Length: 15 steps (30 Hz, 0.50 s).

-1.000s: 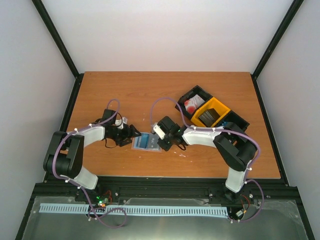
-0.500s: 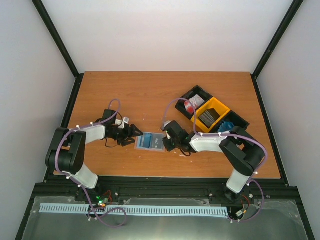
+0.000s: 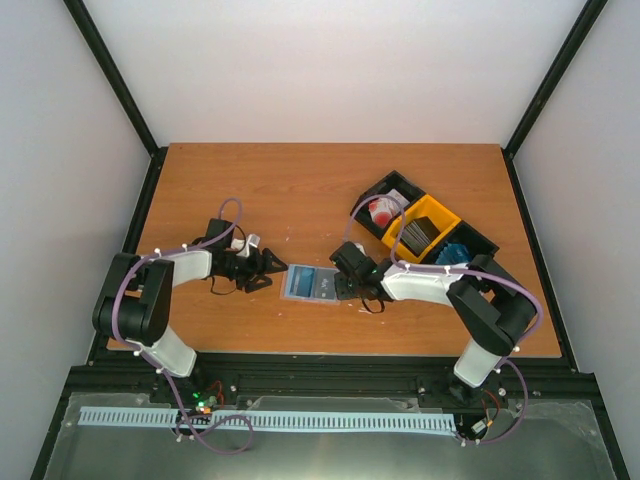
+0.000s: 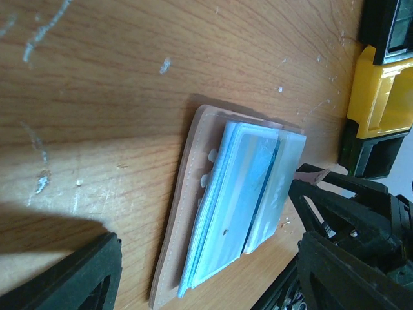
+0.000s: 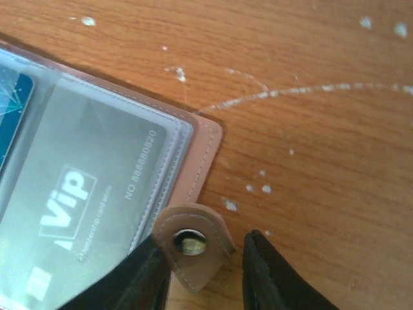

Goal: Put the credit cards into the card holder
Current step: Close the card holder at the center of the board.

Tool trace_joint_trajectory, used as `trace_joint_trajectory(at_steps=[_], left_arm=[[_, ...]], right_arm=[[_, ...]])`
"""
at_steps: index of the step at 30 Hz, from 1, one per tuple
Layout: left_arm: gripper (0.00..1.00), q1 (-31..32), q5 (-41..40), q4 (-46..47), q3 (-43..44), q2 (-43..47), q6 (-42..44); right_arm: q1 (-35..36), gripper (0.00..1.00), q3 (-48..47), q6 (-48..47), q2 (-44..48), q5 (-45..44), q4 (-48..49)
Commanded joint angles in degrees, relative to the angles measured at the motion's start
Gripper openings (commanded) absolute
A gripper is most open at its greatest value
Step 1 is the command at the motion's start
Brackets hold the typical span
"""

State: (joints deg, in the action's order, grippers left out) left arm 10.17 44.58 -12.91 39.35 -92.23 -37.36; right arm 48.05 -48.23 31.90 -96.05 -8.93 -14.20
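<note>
The card holder [image 3: 312, 283] lies open on the table, tan-pink outside and pale blue inside. In the right wrist view a grey VIP card [image 5: 84, 206] and a blue card [image 5: 11, 110] sit in its clear slots. My right gripper [image 3: 350, 285] is at the holder's right edge. Its jaws stand open around the snap tab [image 5: 193, 248], with a gap on the right side. My left gripper [image 3: 266, 266] is open and empty just left of the holder [image 4: 226, 206]. White-and-red cards [image 3: 385, 208], dark grey cards [image 3: 418, 233] and blue cards [image 3: 452, 252] sit in bins.
A row of bins stands at the back right: a black one [image 3: 372, 190], a yellow one [image 3: 447, 215] and another black one [image 3: 482, 243]. The yellow bin also shows in the left wrist view [image 4: 381, 90]. White scratches mark the wooden table [image 3: 250, 180].
The card holder has slid a little to the right together with my right gripper. My left gripper has followed slightly to the right and stays open.
</note>
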Motion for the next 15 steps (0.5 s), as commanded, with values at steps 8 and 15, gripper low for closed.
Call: trace_joint_trajectory(at_steps=[8, 15], left_arm=[[0.76, 0.11, -3.26, -2.73, -1.25, -2.74, 1.23], [0.76, 0.11, -3.23, -2.5, -1.31, -2.9, 1.26]], right_arm=[[-2.67, 0.41, -3.25, 14.33, 2.63, 1.57, -12.15], [-3.83, 0.32, -4.84, 16.0, 2.06, 2.61, -14.71]])
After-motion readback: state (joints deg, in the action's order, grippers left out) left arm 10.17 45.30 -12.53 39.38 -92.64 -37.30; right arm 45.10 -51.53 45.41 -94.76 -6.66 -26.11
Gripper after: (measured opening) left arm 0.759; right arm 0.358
